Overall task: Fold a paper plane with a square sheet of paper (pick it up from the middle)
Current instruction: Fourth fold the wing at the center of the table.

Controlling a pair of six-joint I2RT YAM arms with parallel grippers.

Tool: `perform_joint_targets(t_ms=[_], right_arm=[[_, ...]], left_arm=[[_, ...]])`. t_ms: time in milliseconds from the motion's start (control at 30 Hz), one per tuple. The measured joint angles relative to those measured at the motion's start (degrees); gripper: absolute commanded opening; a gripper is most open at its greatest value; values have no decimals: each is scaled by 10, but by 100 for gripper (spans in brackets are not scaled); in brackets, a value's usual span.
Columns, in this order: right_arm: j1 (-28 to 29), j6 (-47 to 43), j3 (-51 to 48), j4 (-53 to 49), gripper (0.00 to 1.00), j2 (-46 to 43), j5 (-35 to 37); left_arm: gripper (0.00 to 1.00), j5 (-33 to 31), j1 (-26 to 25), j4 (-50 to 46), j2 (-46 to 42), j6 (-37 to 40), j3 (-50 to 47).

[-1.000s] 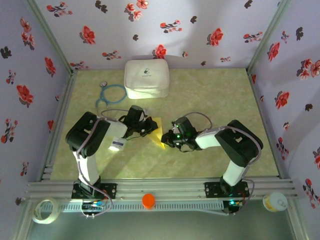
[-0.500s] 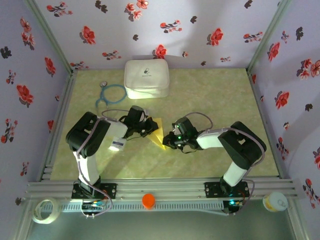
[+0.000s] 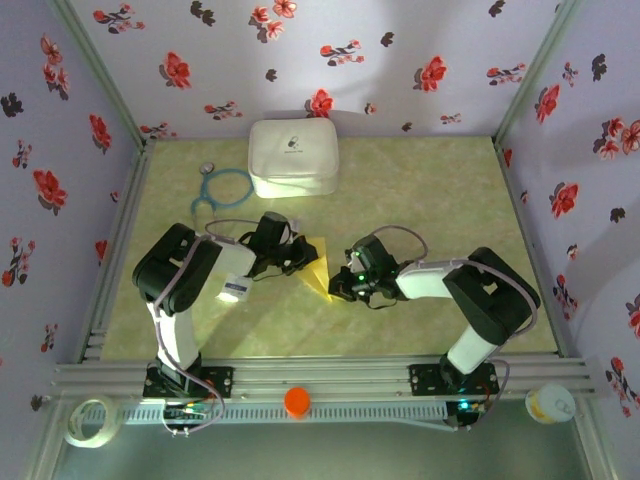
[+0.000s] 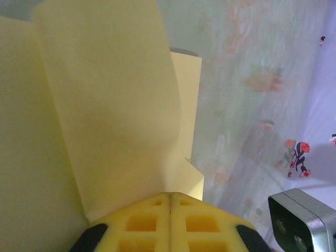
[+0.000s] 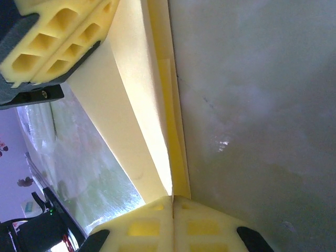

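Though logo on white case (image 3: 292, 157) unreadable, L hand (image 4: 170, 195) & R hand (image 5: 172, 198) both pinching folded yellow sheet (image 4: 105, 121).

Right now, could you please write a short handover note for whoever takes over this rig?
Grippers: the left gripper is shut on the yellow paper. The right gripper is shut on the same paper from the opposite side.
Place: the paper is between the two arms at mid-table, nearer than the white case.
Done: the sheet is gripped and folded into overlapping layers.
Left: the remaining folds, since it does not yet look like a narrow dart.
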Motion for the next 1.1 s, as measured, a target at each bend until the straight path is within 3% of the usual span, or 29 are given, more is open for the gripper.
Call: perform_joint_targets(t_ms=[433,600,1100], right_arm=[[0,-19,0,-4,15,8,-18],[0,-29,-1,-48,5,-14,-18],[0,-42,2,-51,12,-4,-25]], left_arm=[[0,5,-2,4,0,0,-3],[0,5,-2,5,0,0,-3],[0,6,-2,6,0,-2,-4]])
